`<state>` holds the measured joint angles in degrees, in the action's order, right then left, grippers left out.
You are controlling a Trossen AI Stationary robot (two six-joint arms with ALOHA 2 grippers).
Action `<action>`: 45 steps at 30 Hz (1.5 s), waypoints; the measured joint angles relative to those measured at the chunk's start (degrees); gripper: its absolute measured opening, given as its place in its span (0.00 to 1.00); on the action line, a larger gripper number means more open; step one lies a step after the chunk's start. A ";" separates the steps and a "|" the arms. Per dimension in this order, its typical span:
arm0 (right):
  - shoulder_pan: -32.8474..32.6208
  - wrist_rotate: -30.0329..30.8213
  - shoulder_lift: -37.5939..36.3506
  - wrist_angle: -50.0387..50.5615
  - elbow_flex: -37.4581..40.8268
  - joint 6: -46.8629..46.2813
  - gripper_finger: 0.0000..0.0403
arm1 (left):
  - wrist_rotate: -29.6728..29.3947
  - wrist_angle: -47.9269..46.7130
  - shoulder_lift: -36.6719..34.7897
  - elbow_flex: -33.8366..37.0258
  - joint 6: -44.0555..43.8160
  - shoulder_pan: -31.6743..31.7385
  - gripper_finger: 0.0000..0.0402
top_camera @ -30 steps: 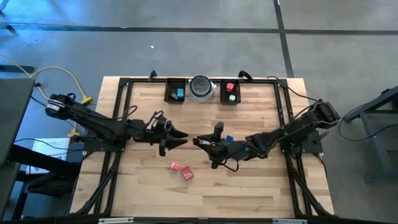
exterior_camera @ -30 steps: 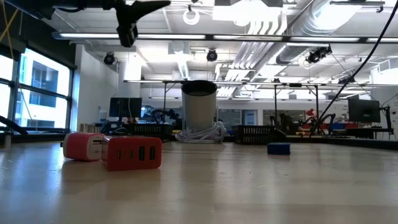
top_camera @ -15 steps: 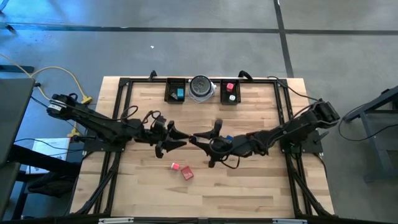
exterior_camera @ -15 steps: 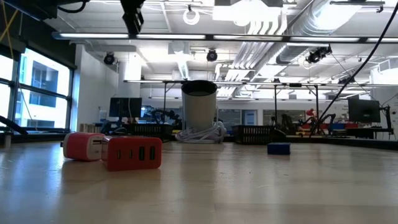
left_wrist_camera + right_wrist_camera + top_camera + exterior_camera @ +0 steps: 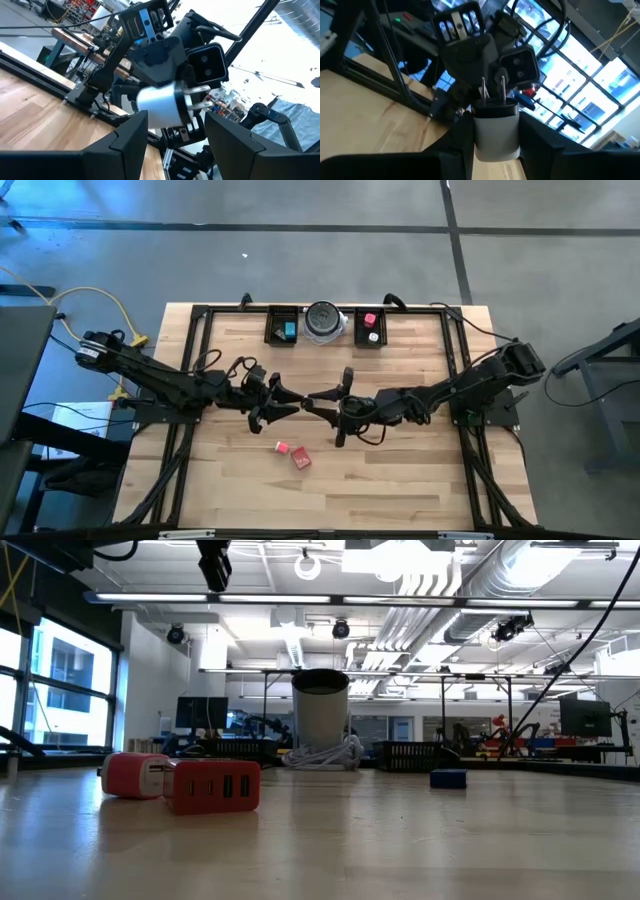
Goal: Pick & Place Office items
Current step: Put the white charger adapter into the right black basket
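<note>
Closing the gap above mid-table: right gripper is clenched on the white plug, prongs crosswise to the left gripper, whose fingers stand spread around it. I read it as a handover. A second ago the tips were apart. Red pieces haven't moved.

Two trays flanking dish, pincers facing mid-table
</note>
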<state>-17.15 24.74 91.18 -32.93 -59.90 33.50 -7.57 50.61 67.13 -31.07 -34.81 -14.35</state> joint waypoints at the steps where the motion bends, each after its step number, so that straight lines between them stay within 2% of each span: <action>1: 0.07 -0.65 0.00 -0.35 0.00 -0.16 0.27 | 0.00 0.26 0.00 0.00 0.00 0.00 0.48; 8: 0.48 -3.35 0.00 -1.40 0.00 -0.31 0.27 | 0.12 0.59 0.00 0.00 -1.06 0.42 0.48; 25: 1.92 -5.89 2.91 -4.67 -0.04 -0.68 0.27 | 6.78 5.87 3.74 0.04 -5.62 4.17 0.48; 29: 2.14 -6.93 2.93 -4.95 -0.04 -0.68 0.27 | 6.78 5.98 3.74 0.04 -5.52 4.17 0.46; 34: 2.14 -7.09 2.93 -5.00 -0.04 -0.25 0.27 | 6.75 6.36 3.76 0.04 -5.75 4.17 0.39; 45: 2.14 -6.97 2.95 -5.02 -0.04 -0.45 0.30 | 6.40 6.40 3.76 0.04 -4.81 4.17 0.39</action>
<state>-15.00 17.77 94.13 -37.96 -59.94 33.05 -1.17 57.01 70.89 -31.03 -39.62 -10.17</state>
